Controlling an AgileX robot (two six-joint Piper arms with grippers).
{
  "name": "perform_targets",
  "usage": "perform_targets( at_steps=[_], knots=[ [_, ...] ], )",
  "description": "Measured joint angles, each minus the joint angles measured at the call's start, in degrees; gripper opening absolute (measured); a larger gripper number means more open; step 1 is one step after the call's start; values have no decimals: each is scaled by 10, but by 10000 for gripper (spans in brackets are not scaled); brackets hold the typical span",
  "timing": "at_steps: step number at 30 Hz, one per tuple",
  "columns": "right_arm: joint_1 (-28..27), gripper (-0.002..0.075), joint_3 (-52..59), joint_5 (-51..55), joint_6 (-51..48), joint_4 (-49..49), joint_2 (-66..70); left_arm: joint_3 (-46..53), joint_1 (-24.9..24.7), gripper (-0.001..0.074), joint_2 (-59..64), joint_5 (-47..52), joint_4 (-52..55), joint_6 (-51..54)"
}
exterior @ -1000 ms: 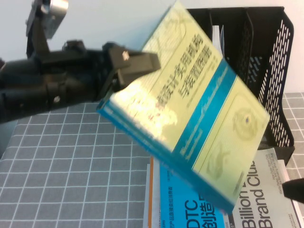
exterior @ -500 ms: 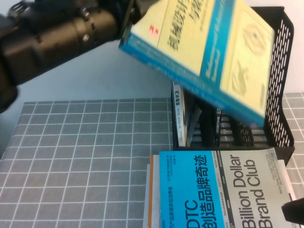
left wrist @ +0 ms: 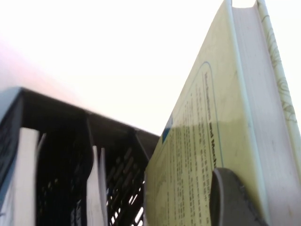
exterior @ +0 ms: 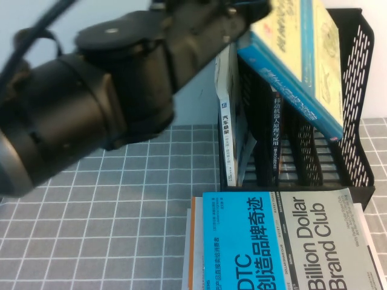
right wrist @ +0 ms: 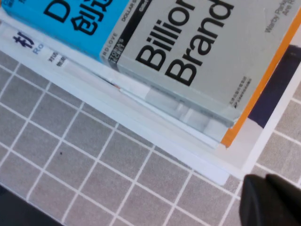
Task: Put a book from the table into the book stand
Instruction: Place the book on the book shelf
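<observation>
High view: left gripper (exterior: 254, 18) high over book stand (exterior: 357, 121), jaws clamped on book (exterior: 302, 66), tilted, spine slanting, above right-hand slots. Advice: square book to dividers, lower slowly, avoid books already inside. Since half second ago, book swung more edge-on. Right gripper (right wrist: 270, 200) low over tabletop (exterior: 121, 211) beside stacked books (exterior: 284, 241); jaw state unclear.

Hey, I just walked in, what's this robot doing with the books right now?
The left arm is holding a thick yellow-green book tilted above the black book stand, about to slot it in. The left gripper is clamped on the book's edge. The stand already has a few books upright in it. A stack topped by the Billion Dollar Brand Club book lies on the gridded table in front. The right gripper sits low beside that stack, idle.
</observation>
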Motion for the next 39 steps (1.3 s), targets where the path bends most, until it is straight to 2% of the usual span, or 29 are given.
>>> perform_targets(
  at_steps=[11,19,23,32,39],
  knots=[
    [0,-3,0,40,78,-52,-125,-78,-60,206,49,-73,8,61],
    [0,-3,0,47,106,-82,-136,-133,-104,216,83,-123,6,133],
    [0,-3,0,49,108,-91,-136,-159,-106,216,90,-123,-2,146],
    [0,-3,0,49,120,-104,-136,-219,-115,192,89,-49,-14,184],
    [0,-3,0,49,146,-137,-136,-219,-117,192,96,-105,-14,264]
  ],
)
